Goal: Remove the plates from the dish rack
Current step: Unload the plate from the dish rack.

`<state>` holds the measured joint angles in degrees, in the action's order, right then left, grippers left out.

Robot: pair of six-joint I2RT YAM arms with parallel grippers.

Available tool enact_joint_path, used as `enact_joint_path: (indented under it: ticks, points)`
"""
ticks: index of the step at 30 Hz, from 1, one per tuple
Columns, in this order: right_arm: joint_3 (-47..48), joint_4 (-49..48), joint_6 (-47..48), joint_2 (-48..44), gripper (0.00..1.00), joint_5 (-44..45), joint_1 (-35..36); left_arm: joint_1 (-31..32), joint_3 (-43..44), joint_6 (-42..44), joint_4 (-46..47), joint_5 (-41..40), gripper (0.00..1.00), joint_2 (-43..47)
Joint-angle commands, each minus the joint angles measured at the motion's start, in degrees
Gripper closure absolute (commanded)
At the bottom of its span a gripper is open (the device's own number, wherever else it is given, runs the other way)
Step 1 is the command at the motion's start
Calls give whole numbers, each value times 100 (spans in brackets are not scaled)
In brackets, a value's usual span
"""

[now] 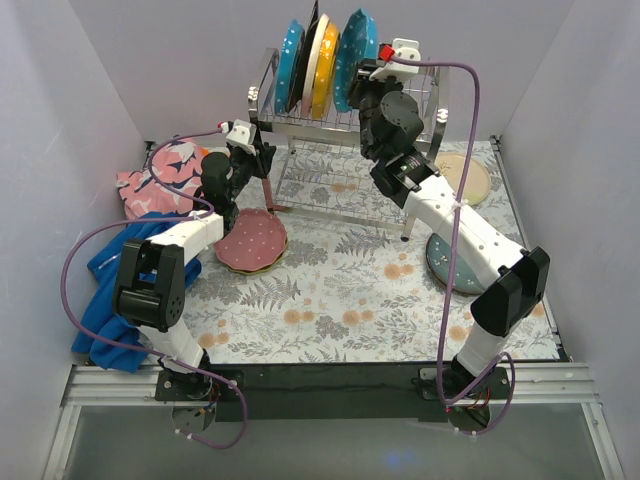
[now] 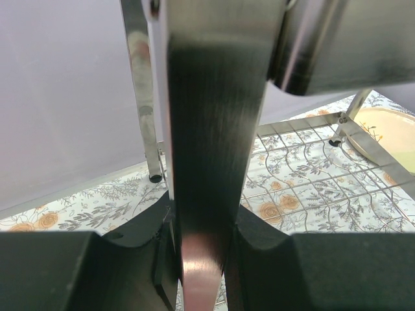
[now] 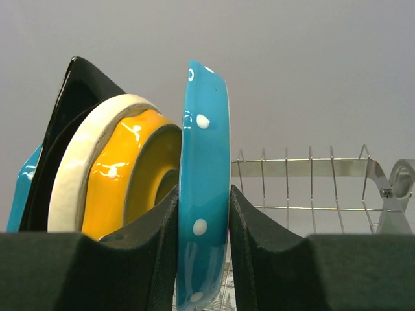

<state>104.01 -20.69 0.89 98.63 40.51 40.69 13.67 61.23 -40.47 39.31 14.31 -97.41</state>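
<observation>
At twelve o'clock on the table, the dish rack is stood against the back wall, and five plates are kept upright on edge between its top slot wires. From nine o'clock to three o'clock they are counted as one teal dotted plate, one dark square plate, one cream plate, one orange plate and a second teal dotted plate.

That last plate is clasped on its rim by the right gripper, whose jaws are drawn narrow against both faces. It was probably chosen because it is the outermost plate on that arm's side, with free slots at its three o'clock.

The near left leg of the rack is pinched by the left gripper, jaws narrow on the chrome strip. The rack is judged to be steadied this way while a plate is drawn out.

Three spots on the table are taken up by unloaded plates:
- a pink dotted plate at nine o'clock, topping a stack whose lower members cannot be counted
- a pale tan plate at two o'clock
- a blue-grey plate at four o'clock, partly hidden under the right arm

Two cloths are left at the nine o'clock edge, one pink patterned cloth and one blue cloth.
</observation>
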Motion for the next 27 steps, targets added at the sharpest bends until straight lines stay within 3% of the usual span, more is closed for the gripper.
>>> enact_joint_path:
  ticks: [1, 27]
  points:
    - [14, -454, -45, -511, 99, -16, -140, 39, -6, -383, -310, -139, 100, -15]
    - [-811, -427, -2566, -1232, 99, -676, -878, 57, 12, -400, -371, -103, 100, -94]
